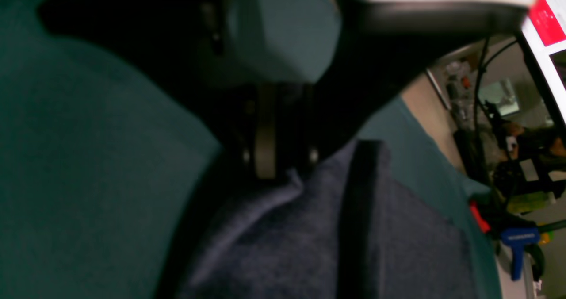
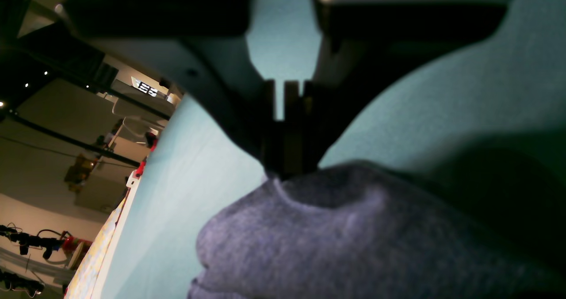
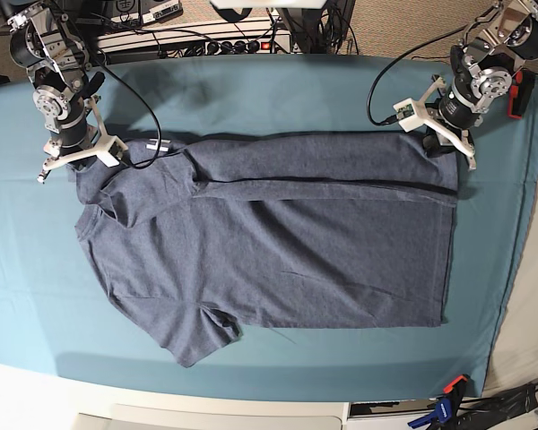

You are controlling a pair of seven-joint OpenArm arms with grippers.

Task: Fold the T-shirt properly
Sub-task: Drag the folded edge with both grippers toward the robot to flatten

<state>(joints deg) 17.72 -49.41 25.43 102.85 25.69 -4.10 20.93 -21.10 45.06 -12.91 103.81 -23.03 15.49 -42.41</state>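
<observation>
The T-shirt lies spread flat on the teal table cloth, collar end toward the right gripper and hem end toward the left gripper. Its far long edge has been turned over into a narrow band whose crease runs straight from one claw to the other. Judged from this layout, the two claws sit at opposite ends of that band because the lengthwise fold is carried by both ends at once, which keeps the crease even.

Right arm: reaches down steeply from the far corner of the table, wrist over the shoulder end of the shirt. In the right wrist view its jaws are pressed together and pinch a raised peak of blue-grey cloth directly beneath the tips; the rest of the garment falls away below and behind the claw.

Left arm: angled down from the opposite far corner, claw at the hem corner. In the left wrist view the shirt fabric rises to meet the jaws, with a dark hem line just beside them. The jaws appear drawn in around the cloth, but shadow and blur hide the tips, so a firm pinch cannot be confirmed.
</observation>
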